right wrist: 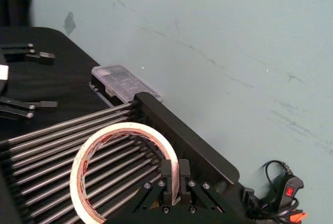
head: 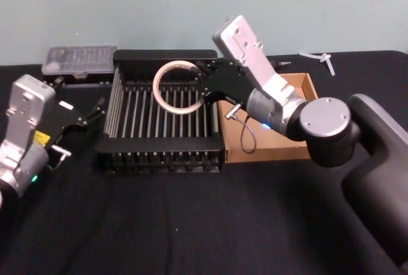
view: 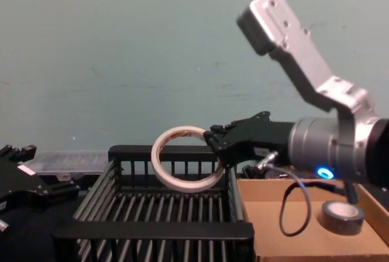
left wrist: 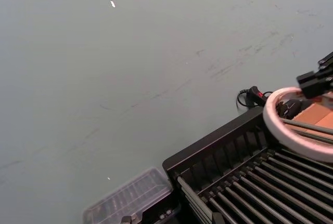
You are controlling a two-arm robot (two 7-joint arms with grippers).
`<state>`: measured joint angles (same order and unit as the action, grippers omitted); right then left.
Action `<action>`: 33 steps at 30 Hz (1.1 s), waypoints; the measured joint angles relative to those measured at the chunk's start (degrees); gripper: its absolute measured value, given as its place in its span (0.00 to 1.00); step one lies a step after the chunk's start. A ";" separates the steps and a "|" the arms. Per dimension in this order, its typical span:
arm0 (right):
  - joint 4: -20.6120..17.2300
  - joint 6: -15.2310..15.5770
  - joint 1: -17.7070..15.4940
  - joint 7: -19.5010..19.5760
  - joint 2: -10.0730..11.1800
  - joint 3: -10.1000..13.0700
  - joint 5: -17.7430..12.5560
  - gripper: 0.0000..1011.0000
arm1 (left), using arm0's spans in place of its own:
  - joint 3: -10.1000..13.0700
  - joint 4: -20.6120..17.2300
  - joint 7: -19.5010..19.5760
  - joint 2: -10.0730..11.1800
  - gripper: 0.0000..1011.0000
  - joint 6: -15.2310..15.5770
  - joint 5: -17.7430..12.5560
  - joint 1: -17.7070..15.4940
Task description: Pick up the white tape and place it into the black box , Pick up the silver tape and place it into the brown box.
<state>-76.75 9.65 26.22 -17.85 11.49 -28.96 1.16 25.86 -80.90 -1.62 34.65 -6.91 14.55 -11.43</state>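
White tape (view: 185,166) pinched by right gripper (view: 217,146), held above black box (view: 152,230); silver tape (view: 342,214) lying in brown box (view: 310,252); left gripper (head: 95,110) parked left, fingers spread

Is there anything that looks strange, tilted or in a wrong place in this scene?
Nothing looks damaged or spilled. The white tape hangs tilted above the black box, but only because the right gripper pinches its wall. The silver tape already lies in the brown box. The left gripper rests beside the black box.

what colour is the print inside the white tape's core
Reddish print on the pale inner face of the white tape, clearest in the right wrist view.
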 joint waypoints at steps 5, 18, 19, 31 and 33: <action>3.49 -3.16 0.75 1.68 -1.33 -0.53 2.35 0.08 | 0.00 0.00 0.00 0.00 0.99 0.00 0.00 0.00; 10.41 -7.82 1.93 5.13 -3.92 -1.41 7.89 0.08 | 0.00 0.00 0.00 0.00 0.99 0.00 0.00 0.00; 10.60 -7.93 1.97 5.18 -4.01 -1.41 8.08 0.08 | 0.00 0.00 0.00 0.00 0.99 0.00 0.00 0.00; 11.69 -8.24 1.97 5.56 -4.70 -1.02 9.61 0.08 | 0.00 0.00 0.00 0.00 0.99 0.00 0.00 0.00; 11.64 -8.22 1.96 5.54 -4.66 -1.02 9.57 0.08 | 0.00 0.00 0.00 0.00 0.99 0.00 0.00 0.00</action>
<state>-65.11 1.43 28.18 -12.32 6.82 -29.98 10.73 25.86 -80.90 -1.62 34.65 -6.91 14.55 -11.43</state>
